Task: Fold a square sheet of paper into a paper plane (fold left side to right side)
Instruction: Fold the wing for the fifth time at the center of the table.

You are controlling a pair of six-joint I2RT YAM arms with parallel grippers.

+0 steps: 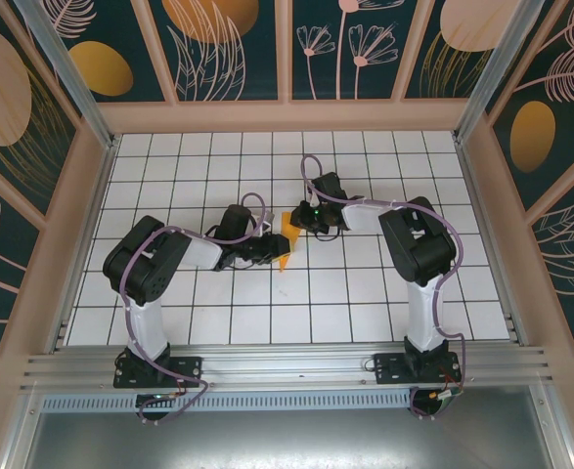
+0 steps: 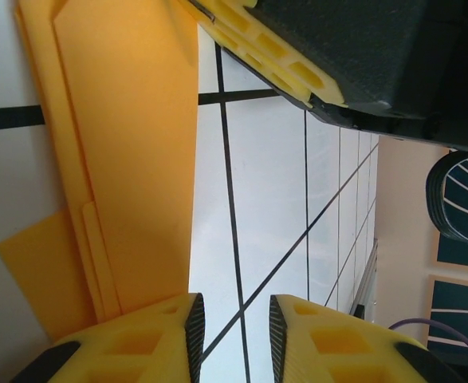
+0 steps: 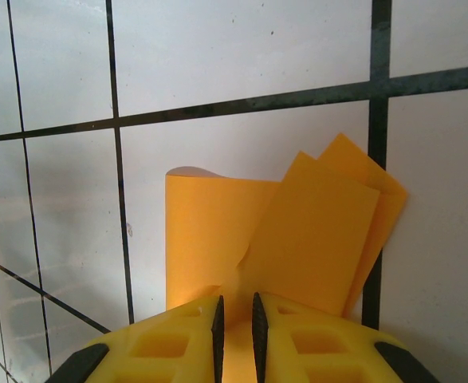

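Wrist view left, one folded orange paper plane [image 2: 130, 159] over white gridded desk [image 2: 265, 199], left gripper [image 2: 235, 319] parted just beside it, grasping nothing, wrist view right, right gripper [image 3: 235, 319] slightly open over plane's edge, top view, plane mid-desk between two grippers, floral wall panels [image 1: 238, 49] around

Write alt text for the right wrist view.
The yellow right claw hovers slightly open over the near part of a folded orange-yellow paper sheet, whose creased layers fan out away from the camera. Beneath it lies a white table with black grid lines.
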